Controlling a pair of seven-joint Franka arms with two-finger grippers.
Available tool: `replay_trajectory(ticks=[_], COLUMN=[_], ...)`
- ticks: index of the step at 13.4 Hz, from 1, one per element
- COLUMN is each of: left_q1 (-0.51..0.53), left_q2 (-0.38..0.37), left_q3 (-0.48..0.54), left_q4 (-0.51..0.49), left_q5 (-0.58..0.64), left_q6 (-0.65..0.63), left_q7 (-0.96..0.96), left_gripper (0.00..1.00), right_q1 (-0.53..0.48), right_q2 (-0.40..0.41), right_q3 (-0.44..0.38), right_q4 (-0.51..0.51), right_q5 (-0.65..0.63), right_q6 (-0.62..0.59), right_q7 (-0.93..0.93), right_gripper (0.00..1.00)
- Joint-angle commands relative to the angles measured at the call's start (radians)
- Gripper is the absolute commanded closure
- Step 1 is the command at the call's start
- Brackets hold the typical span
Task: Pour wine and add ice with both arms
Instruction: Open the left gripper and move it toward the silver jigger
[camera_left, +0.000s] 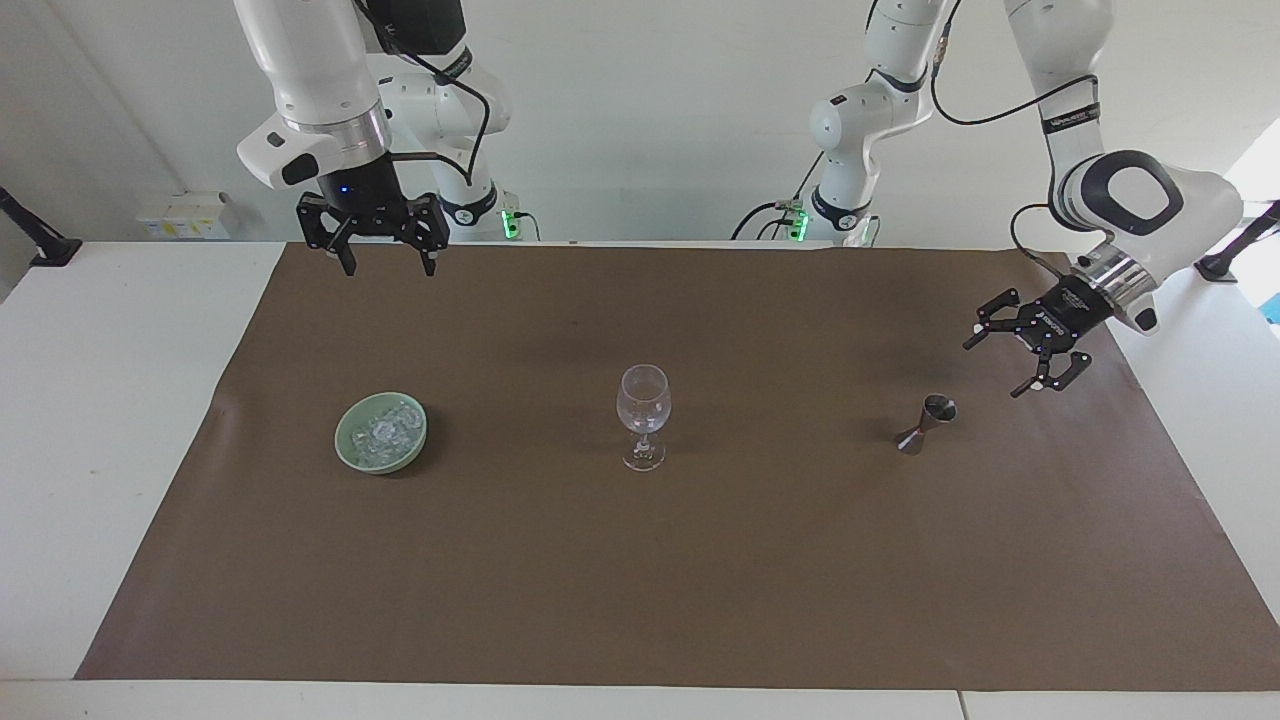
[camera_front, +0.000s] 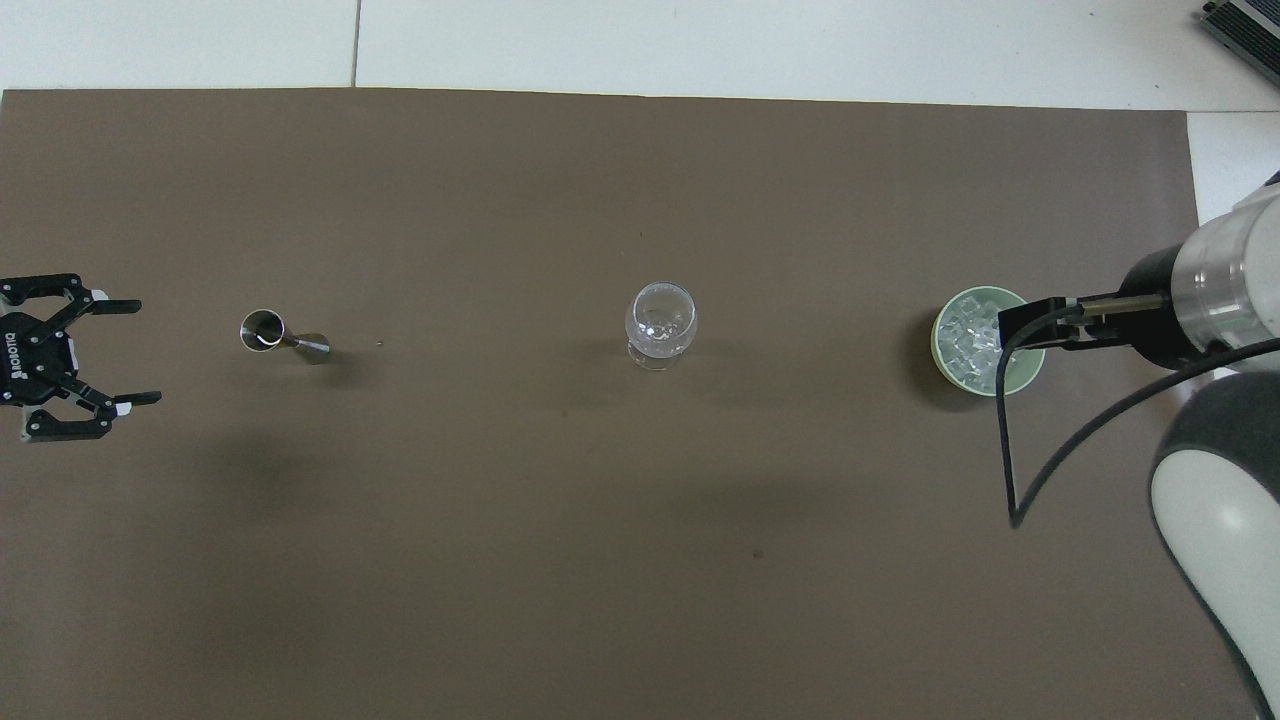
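Note:
A clear wine glass (camera_left: 643, 415) stands upright mid-mat; it also shows in the overhead view (camera_front: 660, 322). A green bowl (camera_left: 380, 466) toward the right arm's end holds the ice (camera_left: 384, 430), several clear chunks; the overhead view shows the bowl (camera_front: 938, 345) and ice (camera_front: 966, 335) too. A small steel jigger (camera_left: 926, 424) stands toward the left arm's end, also seen from overhead (camera_front: 283, 336). My left gripper (camera_left: 992, 370) is open, tilted, well above the table to the jigger's side, apart from it (camera_front: 148, 351). My right gripper (camera_left: 388, 268) is open, empty and high, pointing down; from overhead (camera_front: 1020, 322) it overlaps the bowl.
A brown mat (camera_left: 640, 580) covers most of the white table (camera_left: 120, 400). Bowl, glass and jigger stand in one row across the mat, well apart. The right arm's black cable (camera_front: 1005, 450) hangs over the mat near the bowl.

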Motion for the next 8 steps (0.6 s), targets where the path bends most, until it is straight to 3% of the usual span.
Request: replay_trajectory(ticks=[1, 3, 8], left_q1=[0.028, 0.031, 0.048], left_q2=[0.006, 0.016, 0.023], left_q3=[-0.010, -0.010, -0.010], left_q4=[-0.067, -0.091, -0.190], left_q5=[-0.119, -0.142, -0.358], left_q6=[0.040, 0.043, 0.047], left_q7=[0.034, 0.125, 0.313], left_gripper=[0.00, 0.00, 0.00], right_q1=[-0.014, -0.014, -0.014], right_q2=[-0.020, -0.020, -0.019], right_q3=[0.007, 0.007, 0.005], right_q4=[-0.020, -0.020, -0.020], right_q5=[0.002, 0.002, 0.002], right_q6=[-0.006, -0.006, -0.006], right_q7=[-0.025, -0.025, -0.025], right_gripper=[0.00, 0.00, 0.00])
